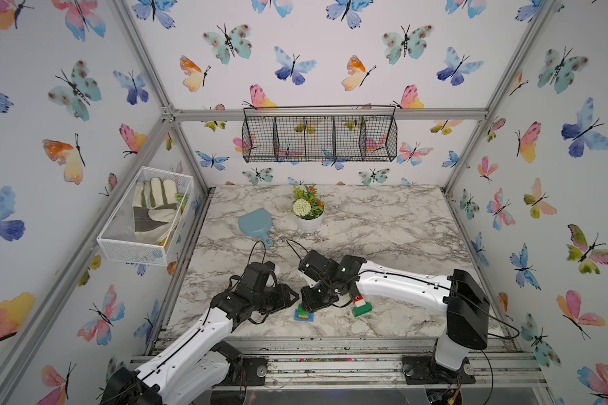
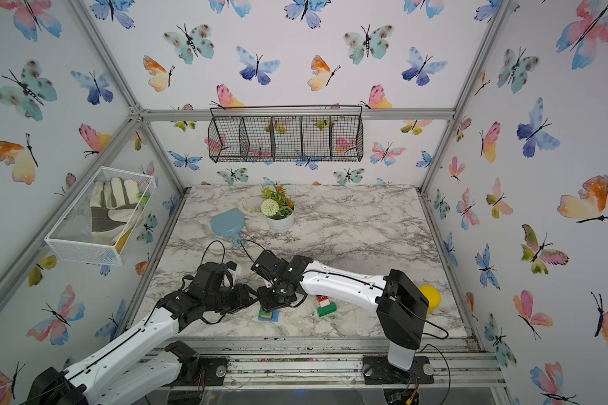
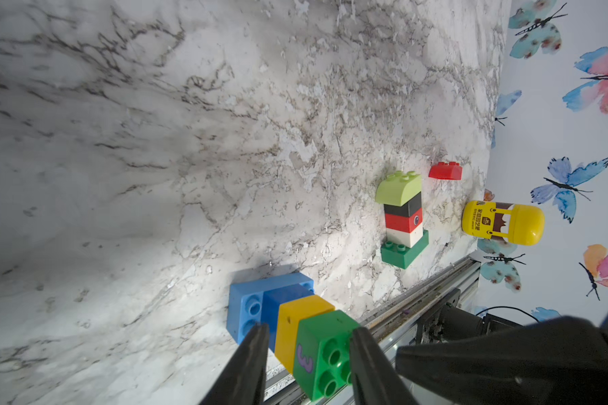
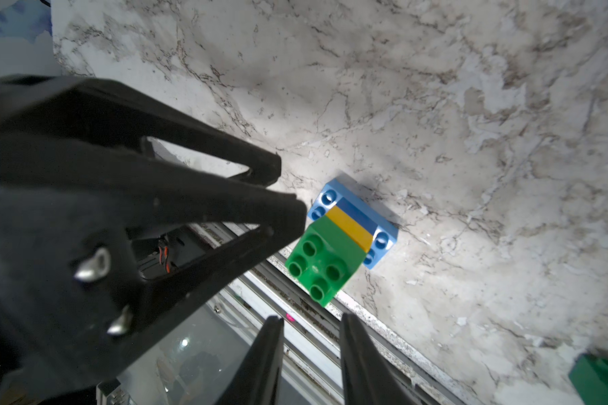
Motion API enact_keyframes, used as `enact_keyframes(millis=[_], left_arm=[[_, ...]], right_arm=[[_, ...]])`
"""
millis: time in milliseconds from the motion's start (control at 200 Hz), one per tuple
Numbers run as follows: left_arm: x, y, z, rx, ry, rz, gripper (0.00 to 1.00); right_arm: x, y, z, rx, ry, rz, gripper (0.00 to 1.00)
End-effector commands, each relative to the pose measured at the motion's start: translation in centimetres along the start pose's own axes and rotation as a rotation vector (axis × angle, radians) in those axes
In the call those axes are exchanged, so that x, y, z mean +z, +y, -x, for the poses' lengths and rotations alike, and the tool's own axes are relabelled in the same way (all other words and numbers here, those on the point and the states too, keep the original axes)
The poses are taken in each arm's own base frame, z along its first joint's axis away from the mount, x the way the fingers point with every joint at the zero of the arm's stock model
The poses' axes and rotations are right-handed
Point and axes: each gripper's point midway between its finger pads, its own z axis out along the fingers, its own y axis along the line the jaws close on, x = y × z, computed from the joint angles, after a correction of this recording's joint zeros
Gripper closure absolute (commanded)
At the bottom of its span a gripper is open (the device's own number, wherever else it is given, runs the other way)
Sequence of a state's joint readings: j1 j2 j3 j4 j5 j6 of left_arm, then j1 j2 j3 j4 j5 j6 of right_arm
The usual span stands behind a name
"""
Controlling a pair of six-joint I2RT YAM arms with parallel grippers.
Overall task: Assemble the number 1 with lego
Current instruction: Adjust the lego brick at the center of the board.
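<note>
Lego stack [image 4: 334,245] at converging left tool [image 3: 309,329] and right tool [image 4: 311,317], jaws parted

In both top views the white-and-black right arm [image 1: 401,284] partly hides the blue, yellow and green lego stack [image 1: 304,316] and the upper bricks of the green-based lego stack [image 1: 362,308], plus half the yellow rounded jar [image 2: 432,297] in a top view; the right wrist view crops a blurred green brick [image 4: 599,380].

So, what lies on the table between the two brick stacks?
Nothing: in the left wrist view, only bare table separates the blue-based stack and green-based stack.
</note>
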State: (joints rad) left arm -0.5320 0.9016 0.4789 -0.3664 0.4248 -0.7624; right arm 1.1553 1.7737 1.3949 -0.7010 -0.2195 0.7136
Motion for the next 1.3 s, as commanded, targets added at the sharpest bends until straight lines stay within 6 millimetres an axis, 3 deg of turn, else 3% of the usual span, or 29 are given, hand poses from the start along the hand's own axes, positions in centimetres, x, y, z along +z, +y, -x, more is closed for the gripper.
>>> enact_keyframes(millis=[0,531,1071,1297], left_arm=[[0.2,-0.2,-0.8,0.004,0.041,-0.027,0.58],[0.5,-0.2,-2.7,-0.003,0.119,-0.081,0.61],[1.9,2.5,-4.4,-0.031,0.17,-0.023,0.68],[2.1,3.1,-4.6,-0.031,0.179,0.002,0.69]], right_arm=[[0.4,-0.7,0.5,-0.015,-0.004,-0.049,0.7],[2.3,-1.1,0.5,-0.017,0.018,-0.062,0.71],[5.3,-4.9,-3.6,0.013,0.145,-0.139,0.76],[5.7,-4.6,-3.7,0.004,0.153,-0.122,0.76]])
